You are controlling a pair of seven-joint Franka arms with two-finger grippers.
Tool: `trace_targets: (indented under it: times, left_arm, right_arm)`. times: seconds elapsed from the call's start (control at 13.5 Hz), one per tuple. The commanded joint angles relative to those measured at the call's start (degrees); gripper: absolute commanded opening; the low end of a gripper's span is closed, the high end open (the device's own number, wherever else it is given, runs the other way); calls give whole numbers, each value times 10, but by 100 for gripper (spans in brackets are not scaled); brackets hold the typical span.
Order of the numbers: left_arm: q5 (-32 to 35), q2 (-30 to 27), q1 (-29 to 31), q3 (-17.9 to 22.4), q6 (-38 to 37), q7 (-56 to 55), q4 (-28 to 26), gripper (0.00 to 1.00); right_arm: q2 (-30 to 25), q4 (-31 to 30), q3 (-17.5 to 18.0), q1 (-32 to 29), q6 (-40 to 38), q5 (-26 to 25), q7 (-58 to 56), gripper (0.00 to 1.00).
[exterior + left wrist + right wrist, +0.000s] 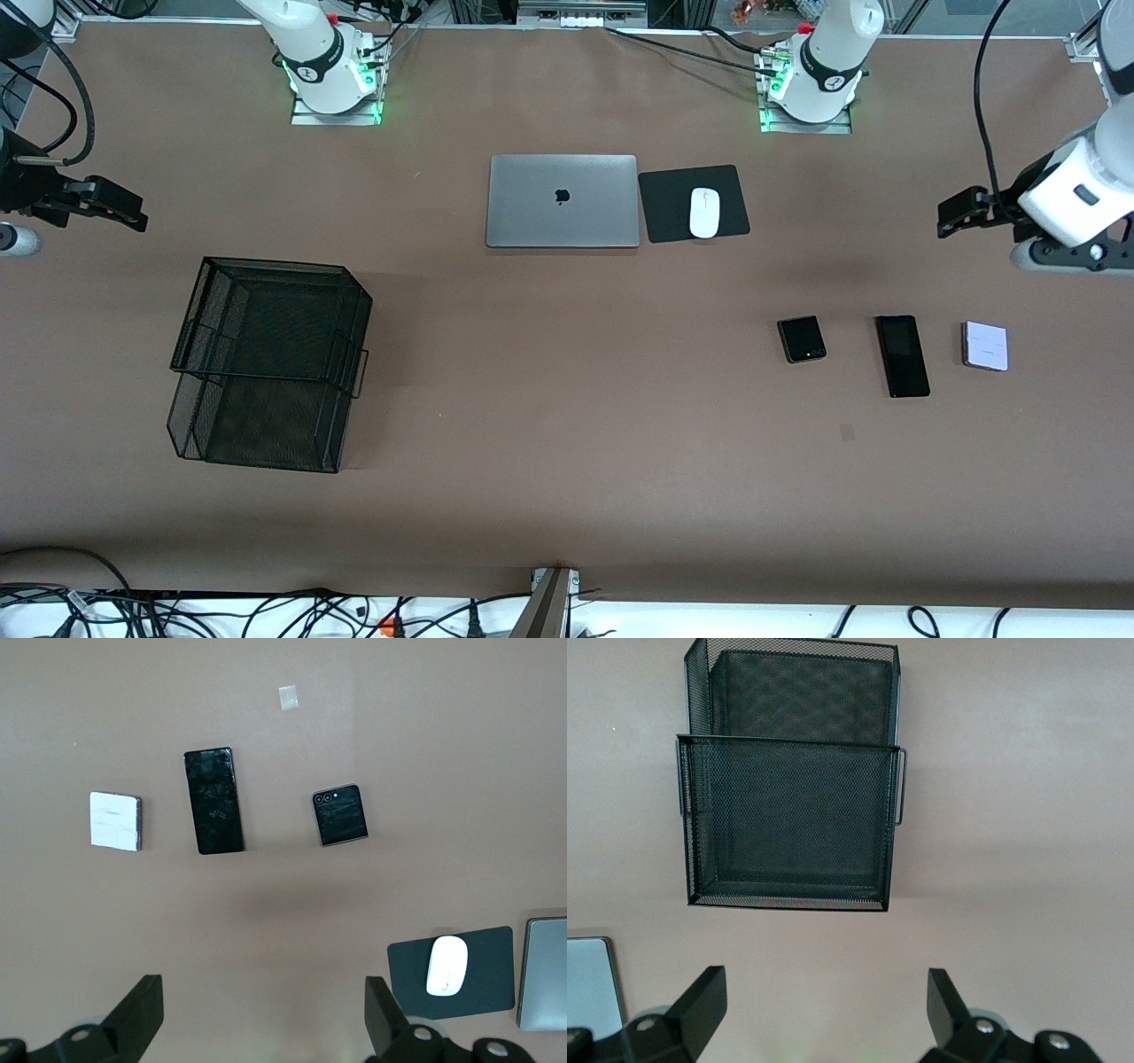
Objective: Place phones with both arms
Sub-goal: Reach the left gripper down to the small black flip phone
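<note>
Three phones lie in a row on the brown table toward the left arm's end. They are a squarish black folded phone, a long slim black slab and a squarish white folded phone. My left gripper is open and empty, up in the air at that end of the table, apart from the phones. My right gripper is open and empty, up in the air at the right arm's end, near the black mesh tray.
A two-tier black wire mesh tray stands toward the right arm's end. A closed silver laptop and a white mouse on a black pad lie near the arm bases. Cables run along the table's near edge.
</note>
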Motion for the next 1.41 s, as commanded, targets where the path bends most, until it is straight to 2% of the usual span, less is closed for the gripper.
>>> trace_targets:
  times: [0.0, 0.15, 0.37, 0.59, 0.74, 0.97, 1.11, 1.34]
  left_arm:
    - [-48, 35, 0, 3, -19, 3, 24, 100]
    - [-88, 59, -2, 3, 10, -10, -16, 100]
    - [-94, 89, -10, -39, 166, -60, -93, 100]
    - [-89, 122, -3, -40, 347, -63, -188, 100]
    - [-87, 151, -5, -40, 423, -74, -222, 100]
    - [-87, 176, -16, -40, 465, -137, -262, 100]
    - [-79, 194, -28, -40, 470, -173, -263, 100]
    - [-39, 216, -29, -40, 518, -186, -264, 100]
  right_arm:
    - [-5, 1, 6, -6, -3, -2, -1, 100]
    - [-4, 1, 6, -6, -3, -2, -3, 100]
    - [-5, 2, 5, -6, -5, -2, -3, 100]
    - [-7, 3, 4, -7, -7, -2, -3, 100]
    - [-6, 5, 4, -6, -8, -2, -3, 100]
    - [-6, 5, 4, -7, -9, -2, -3, 100]
    - [-7, 5, 4, -7, -9, -2, -3, 100]
    - [-7, 5, 4, -7, -9, -2, -3, 100]
